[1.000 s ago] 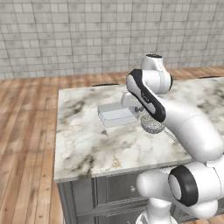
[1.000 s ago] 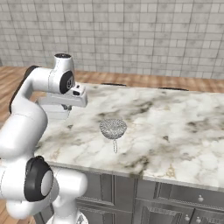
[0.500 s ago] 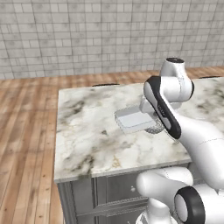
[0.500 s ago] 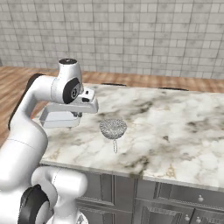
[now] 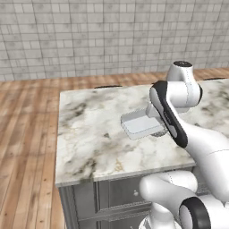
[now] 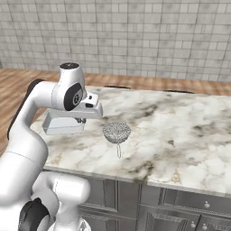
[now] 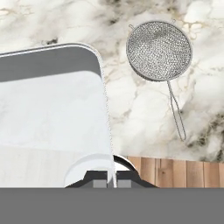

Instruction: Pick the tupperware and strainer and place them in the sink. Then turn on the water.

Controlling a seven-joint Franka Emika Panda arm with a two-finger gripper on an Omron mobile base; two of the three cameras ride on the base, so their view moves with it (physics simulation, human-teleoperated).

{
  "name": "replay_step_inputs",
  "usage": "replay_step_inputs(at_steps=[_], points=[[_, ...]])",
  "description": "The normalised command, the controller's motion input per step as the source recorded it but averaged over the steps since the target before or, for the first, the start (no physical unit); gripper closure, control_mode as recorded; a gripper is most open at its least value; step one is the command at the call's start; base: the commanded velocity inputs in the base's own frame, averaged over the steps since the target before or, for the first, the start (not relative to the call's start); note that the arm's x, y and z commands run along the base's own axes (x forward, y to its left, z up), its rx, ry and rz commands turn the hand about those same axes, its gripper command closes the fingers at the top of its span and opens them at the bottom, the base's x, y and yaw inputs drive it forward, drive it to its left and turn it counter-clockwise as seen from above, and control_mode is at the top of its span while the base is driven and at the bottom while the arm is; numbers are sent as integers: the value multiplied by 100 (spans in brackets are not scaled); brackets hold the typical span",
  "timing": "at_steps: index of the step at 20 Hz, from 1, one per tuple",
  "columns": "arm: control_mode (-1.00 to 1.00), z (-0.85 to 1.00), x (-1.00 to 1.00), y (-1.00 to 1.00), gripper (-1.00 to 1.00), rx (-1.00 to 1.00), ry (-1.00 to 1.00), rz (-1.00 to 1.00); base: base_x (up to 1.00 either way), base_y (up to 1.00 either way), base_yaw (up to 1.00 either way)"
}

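The end effector pinches the tupperware by its rim above the marble worktop, the strainer at its two o'clock in the hand view.

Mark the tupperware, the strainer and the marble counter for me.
tupperware (image 5: 139, 124): left base view, on its flat lid.
strainer (image 6: 116, 132): right base view, on the mesh bowl.
marble counter (image 6: 180, 144): right base view, on a bare patch of the top.

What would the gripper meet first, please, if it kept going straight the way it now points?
Probably the marble counter below. The gripper is shut on the container and points down; the strainer lies off to one side. Depth is unclear.
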Motion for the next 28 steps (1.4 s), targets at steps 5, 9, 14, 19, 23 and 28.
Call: replay_step_inputs(at_steps=[5,9,14,19,23,28], points=[[100,0,0,0,100,0,0,0,-12,0,0],[100,0,0,0,100,0,0,0,-100,1,0],[100,0,0,0,100,0,0,0,-81,0,-1],[100,0,0,0,100,0,0,0,-16,-8,33],[100,0,0,0,100,0,0,0,-1,0,100],[100,0,0,0,100,0,0,0,0,0,100]])
